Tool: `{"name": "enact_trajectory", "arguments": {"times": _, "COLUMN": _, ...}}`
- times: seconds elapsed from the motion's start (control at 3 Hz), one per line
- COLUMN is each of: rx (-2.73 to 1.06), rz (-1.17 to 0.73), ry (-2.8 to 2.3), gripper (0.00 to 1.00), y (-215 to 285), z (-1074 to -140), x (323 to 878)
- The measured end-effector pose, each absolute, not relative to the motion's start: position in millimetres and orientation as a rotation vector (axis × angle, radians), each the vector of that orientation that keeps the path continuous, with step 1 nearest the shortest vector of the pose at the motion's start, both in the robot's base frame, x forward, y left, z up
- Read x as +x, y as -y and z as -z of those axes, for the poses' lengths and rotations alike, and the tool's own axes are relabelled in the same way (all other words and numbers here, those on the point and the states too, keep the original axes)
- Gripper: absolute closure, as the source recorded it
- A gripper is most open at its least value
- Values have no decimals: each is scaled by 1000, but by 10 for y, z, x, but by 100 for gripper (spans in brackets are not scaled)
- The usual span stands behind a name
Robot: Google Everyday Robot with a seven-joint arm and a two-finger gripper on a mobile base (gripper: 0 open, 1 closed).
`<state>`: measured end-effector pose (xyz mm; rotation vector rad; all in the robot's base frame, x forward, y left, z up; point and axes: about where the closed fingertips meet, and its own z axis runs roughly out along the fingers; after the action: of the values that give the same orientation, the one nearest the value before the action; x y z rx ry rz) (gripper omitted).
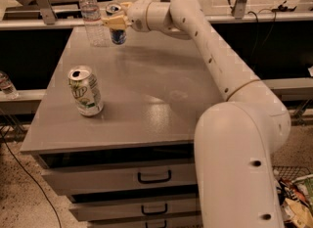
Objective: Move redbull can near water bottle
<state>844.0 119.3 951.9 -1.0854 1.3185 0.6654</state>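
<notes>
One gripper (113,23) was in view, at the tip of the arm (210,56), which reached in from the right over the far end of the table (161,100).

Its tan fingers (108,21) were clamped around the middle of the redbull can (118,36). The can sat upright in the grasp, silver top above the fingers and blue lower body below them. Whether the can's base touched the table top could not be determined.

The water bottle (91,16) stood upright just to the left of the gripper, close beside the held can. A narrow gap appeared to separate the two, though contact could not be ruled out.

The table's far edge lay just behind the gripper and the bottle. Bare grey surface extended from below the gripper toward the near edge, and to the right of the gripper beneath the arm.

A silver-white can with green lettering (85,91) stood upright well nearer than the gripper and somewhat to its left, close to the table's left edge.

A small bottle (6,84) was partly visible at the left frame edge, off the table and lower than its top, far from the gripper.
</notes>
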Motion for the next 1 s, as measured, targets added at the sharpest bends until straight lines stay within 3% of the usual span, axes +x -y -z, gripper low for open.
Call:
{"name": "enact_trajectory", "arguments": {"times": 0.33, "rx": -1034, "rz": -666, "ry": -1337, "gripper": 100, "y": -1361, "z": -9489, "x": 8566}}
{"name": "enact_trajectory", "arguments": {"times": 0.67, "rx": -1005, "rz": -655, "ry": -1386, "gripper": 82, "y": -1464, "z": -9409, "x": 8634}}
{"name": "enact_trajectory", "arguments": {"times": 1.0, "rx": -986, "rz": -659, "ry": -1444, "gripper": 53, "y": -1524, "z": -9282, "x": 8639}}
